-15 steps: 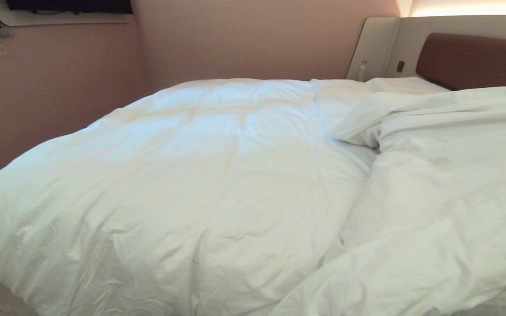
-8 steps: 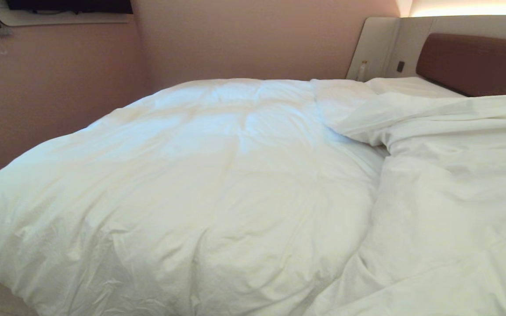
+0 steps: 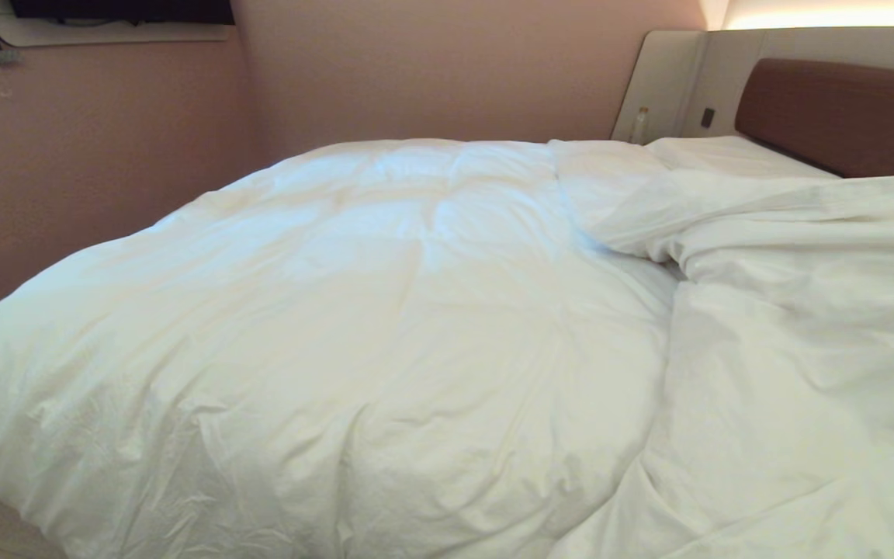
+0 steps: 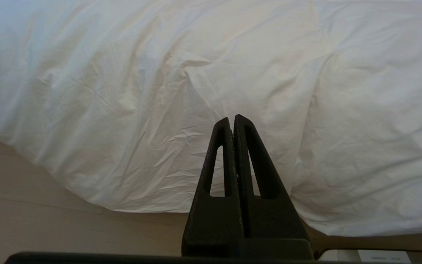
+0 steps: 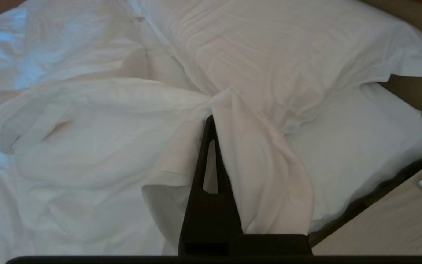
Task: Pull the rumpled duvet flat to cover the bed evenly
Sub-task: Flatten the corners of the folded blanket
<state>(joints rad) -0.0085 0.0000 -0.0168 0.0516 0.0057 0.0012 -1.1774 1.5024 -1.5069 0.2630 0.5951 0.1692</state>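
As the raised fold of the duvet (image 3: 796, 233) sinks to bare more headboard (image 3: 843, 109), right gripper (image 5: 216, 121) clamps its edge — left gripper (image 4: 232, 119) pinched empty — spreading near the pillows (image 5: 288, 55) unfinished.

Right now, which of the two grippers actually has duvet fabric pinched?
The right gripper: a fold of the duvet is clamped in its fingers near the pillows. The left gripper is shut on nothing, clear of the cloth.

pink walls (image 3: 431, 70), pale wood floor (image 4: 31, 220), lit strip (image 3: 835, 15) above a grey panel (image 3: 664, 78)
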